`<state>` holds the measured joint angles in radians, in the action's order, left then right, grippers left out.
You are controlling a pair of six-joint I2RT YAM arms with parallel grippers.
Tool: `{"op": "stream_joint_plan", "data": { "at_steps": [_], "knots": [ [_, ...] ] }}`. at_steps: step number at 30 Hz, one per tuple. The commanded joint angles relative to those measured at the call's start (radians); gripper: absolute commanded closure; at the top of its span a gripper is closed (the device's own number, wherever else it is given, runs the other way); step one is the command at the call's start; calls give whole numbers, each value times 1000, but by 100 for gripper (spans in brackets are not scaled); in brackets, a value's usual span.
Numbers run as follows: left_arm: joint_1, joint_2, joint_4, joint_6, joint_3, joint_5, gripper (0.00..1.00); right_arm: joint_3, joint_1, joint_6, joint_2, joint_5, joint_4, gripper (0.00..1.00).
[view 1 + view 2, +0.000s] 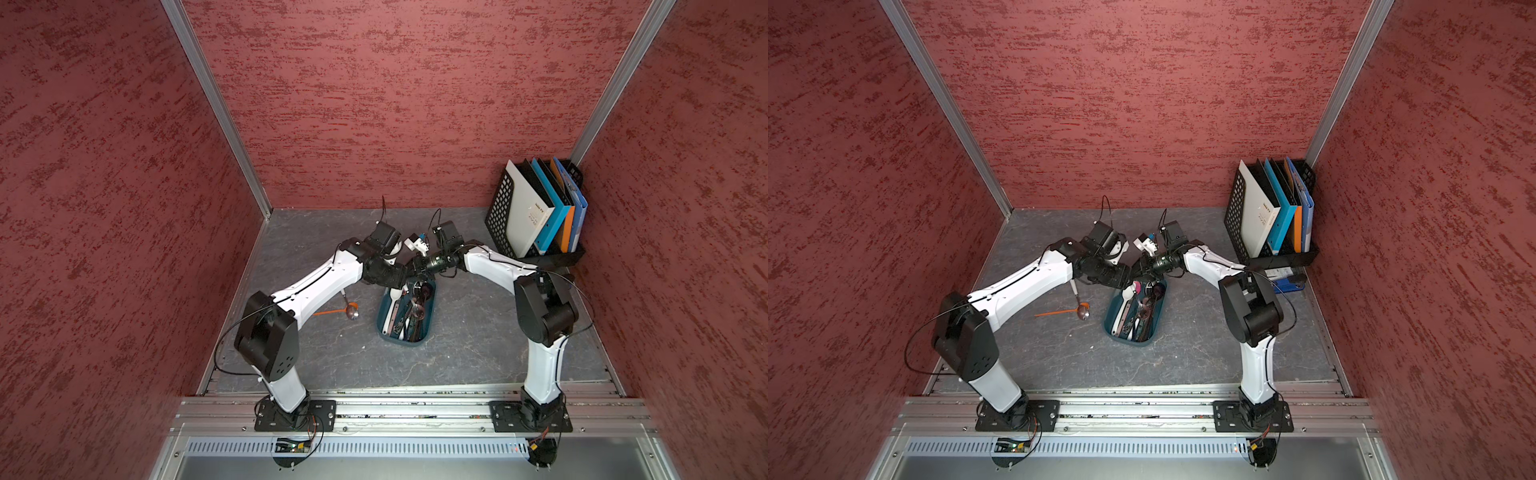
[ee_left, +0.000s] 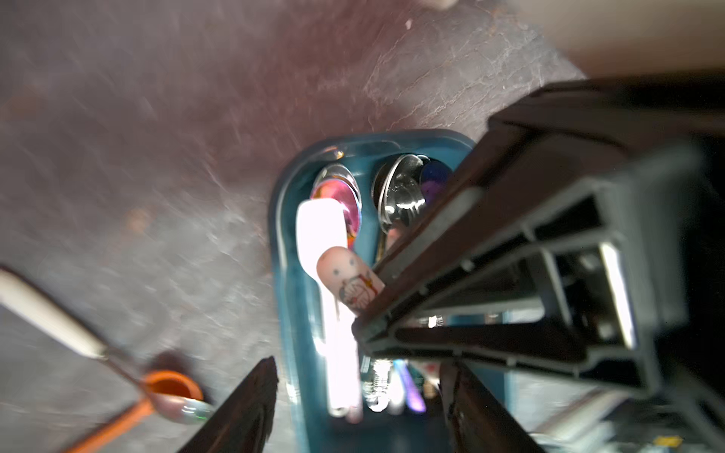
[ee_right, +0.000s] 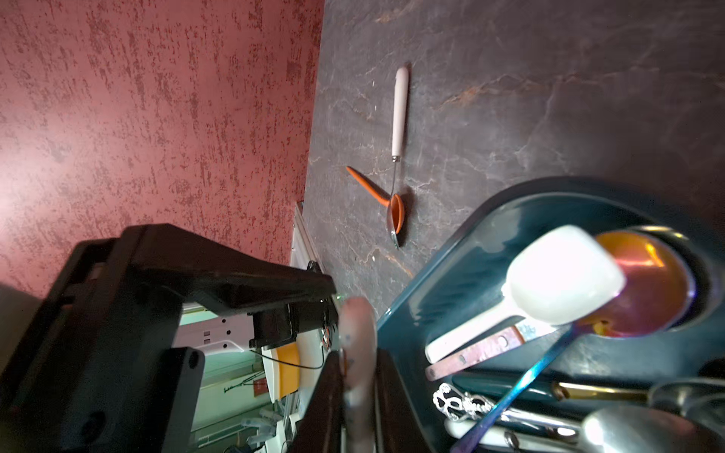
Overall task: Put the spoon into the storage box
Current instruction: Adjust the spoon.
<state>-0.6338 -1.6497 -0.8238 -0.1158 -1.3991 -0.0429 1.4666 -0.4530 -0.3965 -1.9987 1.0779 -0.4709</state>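
While the right gripper (image 3: 359, 362) clamps the pink spoon (image 2: 349, 278) (cartoon-faced) over the storage box (image 2: 280, 235), the left gripper (image 2: 363, 368) gapes.

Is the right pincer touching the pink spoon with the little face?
Touching. The right wrist view shows the right pincer clamped on the pink spoon, one finger against each side of its handle.

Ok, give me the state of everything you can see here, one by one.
Left tool: open, over the storage box.
Right tool: shut on the pink-handled spoon.
Storage box: holds several spoons.
Orange spoon: on the table, outside the box.
White-handled spoon: on the table, overlapping it.
File rack: upright, holding folders.
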Motion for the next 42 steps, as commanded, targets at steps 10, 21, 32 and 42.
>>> {"op": "stream_joint_plan", "data": {
  "at_steps": [10,21,32,42],
  "knots": [
    [-275,156,531,913,384,351,34,124,22,258,-93,134,-441,99],
    [-355,214,776,1186,557,244,36,163,22,369,-103,145,-628,99],
    [-385,188,896,1333,624,153,42,159,12,382,-104,152,-666,99],
    [-432,153,1016,1415,666,151,51,157,-1,398,-105,162,-686,99]
  ]
}}
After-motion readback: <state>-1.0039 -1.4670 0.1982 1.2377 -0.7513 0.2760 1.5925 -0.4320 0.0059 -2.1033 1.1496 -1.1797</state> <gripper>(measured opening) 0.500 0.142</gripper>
